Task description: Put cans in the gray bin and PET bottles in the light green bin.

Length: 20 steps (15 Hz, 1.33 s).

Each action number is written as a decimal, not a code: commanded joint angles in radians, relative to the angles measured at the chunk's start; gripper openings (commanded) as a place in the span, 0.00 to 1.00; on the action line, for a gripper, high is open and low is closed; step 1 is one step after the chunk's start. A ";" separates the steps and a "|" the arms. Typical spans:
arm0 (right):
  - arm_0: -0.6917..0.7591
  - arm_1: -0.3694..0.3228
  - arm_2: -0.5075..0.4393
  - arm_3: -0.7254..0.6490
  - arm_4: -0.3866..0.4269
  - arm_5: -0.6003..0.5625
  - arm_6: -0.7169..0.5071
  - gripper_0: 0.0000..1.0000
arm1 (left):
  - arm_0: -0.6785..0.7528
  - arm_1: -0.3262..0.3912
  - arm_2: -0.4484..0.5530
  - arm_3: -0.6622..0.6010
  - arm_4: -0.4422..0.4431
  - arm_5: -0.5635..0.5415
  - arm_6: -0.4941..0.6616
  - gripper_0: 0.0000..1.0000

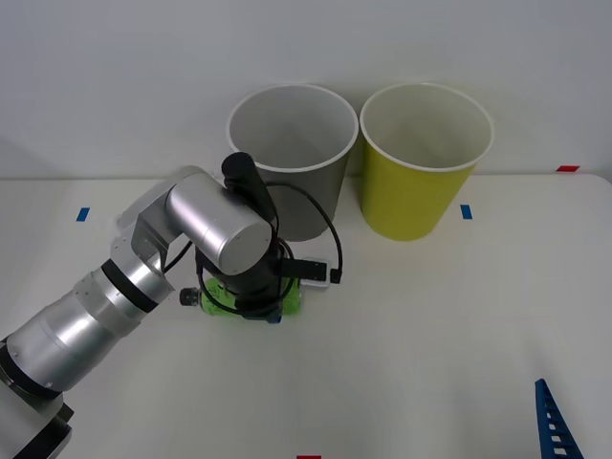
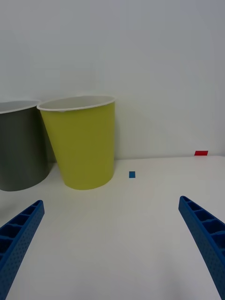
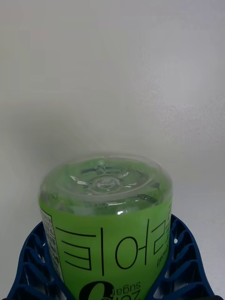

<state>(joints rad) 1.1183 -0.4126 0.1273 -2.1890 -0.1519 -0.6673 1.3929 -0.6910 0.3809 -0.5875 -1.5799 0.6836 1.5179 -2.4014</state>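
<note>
The PET bottle (image 1: 222,304), bright green with a black cap, is held on its side just above the white table in front of the gray bin (image 1: 292,158). My left gripper (image 1: 256,304) reaches down over it. In the left wrist view the blue fingers (image 3: 33,262) press against both sides of the bottle (image 3: 108,220), whose clear base faces the camera. The light green bin (image 1: 421,163) stands to the right of the gray one; both also stand side by side in the right wrist view, gray bin (image 2: 18,145) and light green bin (image 2: 84,140). My right gripper (image 2: 111,201) is open and empty, and one of its blue fingers (image 1: 553,421) shows at the table's front right.
Both bins stand against the white back wall. Small blue tape marks (image 1: 466,211) and red tape marks (image 1: 568,168) dot the table (image 1: 430,335). A black cable (image 1: 330,239) loops off my left wrist just in front of the gray bin.
</note>
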 commanded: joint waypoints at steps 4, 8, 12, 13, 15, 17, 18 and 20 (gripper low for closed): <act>0.000 0.000 0.000 0.000 0.000 0.000 0.000 1.00 | 0.001 0.058 0.011 -0.207 0.007 -0.001 0.354 0.00; 0.000 0.000 0.000 0.000 0.000 0.000 0.000 1.00 | 0.001 0.135 0.021 -0.402 0.007 -0.001 0.527 0.00; 0.000 0.000 0.000 0.000 0.000 0.000 0.000 1.00 | -0.001 0.171 0.060 -0.562 0.001 -0.001 0.648 0.00; 0.000 0.000 0.000 0.000 0.000 0.000 0.000 1.00 | 0.001 0.176 0.074 -0.592 -0.009 0.001 0.650 0.00; 0.000 0.000 0.000 0.000 0.000 0.000 0.000 1.00 | 0.001 0.184 0.094 -0.638 -0.012 0.001 0.650 0.00; 0.000 0.000 0.000 0.000 0.000 0.000 0.000 1.00 | 0.001 0.191 0.110 -0.673 -0.010 -0.001 0.651 0.00; 0.000 0.000 0.000 0.000 0.000 0.000 0.000 1.00 | 0.001 0.191 0.126 -0.697 -0.010 -0.001 0.651 0.00; 0.000 0.000 0.000 0.000 0.000 0.000 0.000 1.00 | 0.001 0.179 0.160 -0.741 -0.012 -0.001 0.653 0.00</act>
<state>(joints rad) 1.1183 -0.4126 0.1273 -2.1890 -0.1519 -0.6673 1.3929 -0.6903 0.5691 -0.4469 -2.2970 0.6726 1.5174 -1.7500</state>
